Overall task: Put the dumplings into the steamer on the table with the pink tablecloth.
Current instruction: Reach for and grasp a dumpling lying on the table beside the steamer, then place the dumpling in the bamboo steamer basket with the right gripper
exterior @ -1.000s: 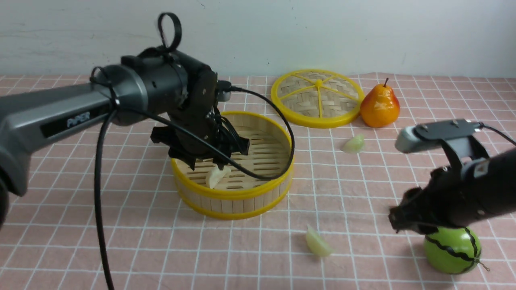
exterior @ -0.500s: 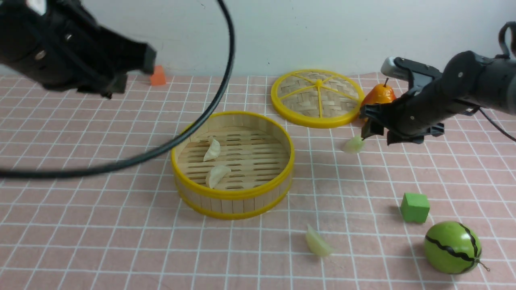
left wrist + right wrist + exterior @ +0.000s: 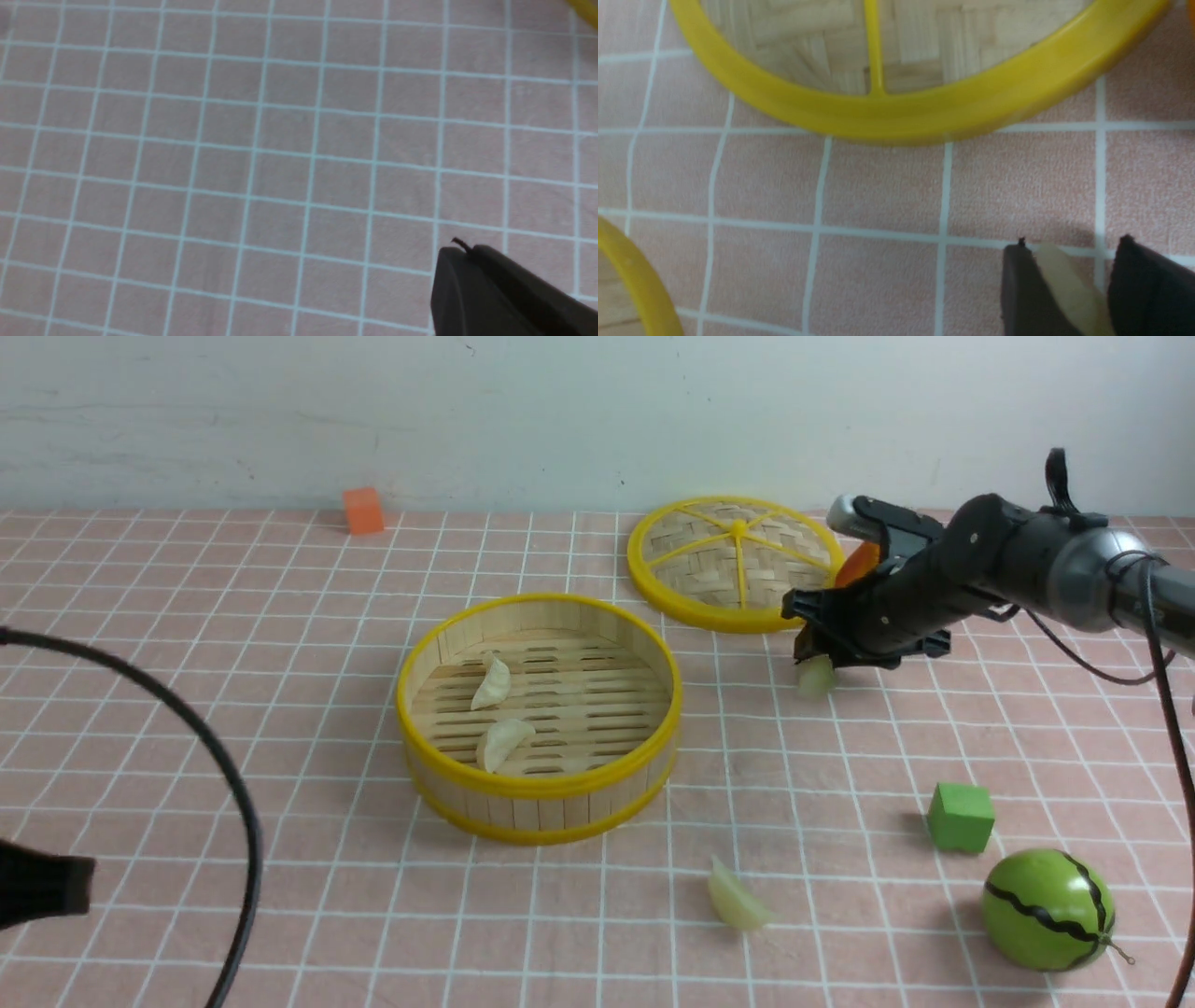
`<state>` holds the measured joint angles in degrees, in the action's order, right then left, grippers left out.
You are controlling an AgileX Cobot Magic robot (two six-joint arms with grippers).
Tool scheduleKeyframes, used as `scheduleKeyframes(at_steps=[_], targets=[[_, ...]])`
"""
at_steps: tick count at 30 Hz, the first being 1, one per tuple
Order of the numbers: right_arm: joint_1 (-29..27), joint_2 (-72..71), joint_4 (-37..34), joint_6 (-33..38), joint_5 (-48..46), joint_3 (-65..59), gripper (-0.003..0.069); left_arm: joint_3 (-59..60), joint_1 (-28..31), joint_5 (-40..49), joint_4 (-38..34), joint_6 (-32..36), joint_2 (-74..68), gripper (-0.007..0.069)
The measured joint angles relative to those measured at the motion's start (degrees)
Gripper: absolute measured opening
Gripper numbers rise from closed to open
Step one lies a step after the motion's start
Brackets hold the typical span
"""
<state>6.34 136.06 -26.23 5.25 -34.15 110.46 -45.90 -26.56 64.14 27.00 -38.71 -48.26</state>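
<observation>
The steamer [image 3: 539,793] stands mid-table on the pink tablecloth [image 3: 280,644], with two dumplings [image 3: 492,683] [image 3: 504,743] on its slatted floor. A third dumpling [image 3: 738,899] lies on the cloth in front of the steamer. My right gripper [image 3: 822,658] is down at the cloth right of the steamer, its fingers closing on the fourth dumpling [image 3: 817,679]. In the right wrist view that dumpling [image 3: 1064,284] sits between both fingers of the gripper [image 3: 1071,242]. My left gripper [image 3: 460,249] is shut and empty over bare cloth; only a dark part of that arm [image 3: 37,891] shows low at the left of the front view.
The flat woven lid [image 3: 733,560] lies behind my right gripper, and shows in the right wrist view [image 3: 924,116]. An orange pear [image 3: 859,565] is mostly hidden by the right arm. A green cube [image 3: 960,817], a toy watermelon [image 3: 1047,910] and an orange cube [image 3: 362,511] are on the cloth. A black cable [image 3: 238,803] loops at left.
My left arm left the steamer, where a second dumpling now lies, and drew back to the near left. My right gripper moved to the far dumpling and came down around it.
</observation>
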Motion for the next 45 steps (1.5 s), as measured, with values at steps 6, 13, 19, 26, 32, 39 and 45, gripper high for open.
scheduleKeyframes(at_steps=[6, 13, 19, 26, 32, 39, 45], targets=[[0.06, -1.58, -0.04, 8.22, -6.38, 0.15, 0.0148, 0.85, 0.00, 3.73, 6.21, -5.01, 11.27, -0.0013], [1.02, -6.36, 0.07, 11.40, -11.15, -0.07, 0.0146, 0.85, 0.00, 3.10, 8.42, -7.30, 23.20, -0.0013], [6.13, -13.84, -1.60, 13.22, -12.57, -0.24, 0.0146, 3.38, 0.00, 2.31, 10.22, -7.06, 27.67, -0.0013], [16.56, -12.53, -8.43, 23.65, -5.32, -0.18, 0.0146, 17.35, 0.00, -12.07, 8.15, -7.22, 27.66, -0.0013], [19.57, -4.00, -9.88, 31.24, 6.80, -0.42, 0.0142, 19.85, 0.00, -20.34, 3.03, -1.75, 29.03, -0.0013], [19.46, -3.23, -10.24, 33.35, 9.02, -0.42, 0.0302, 19.85, 0.00, -19.94, 0.54, -0.58, 29.16, -0.0013], [19.46, -14.93, -5.92, 32.50, -3.90, -0.53, 0.0570, 19.97, 0.00, -16.88, -10.70, -0.31, 29.16, -0.0013]])
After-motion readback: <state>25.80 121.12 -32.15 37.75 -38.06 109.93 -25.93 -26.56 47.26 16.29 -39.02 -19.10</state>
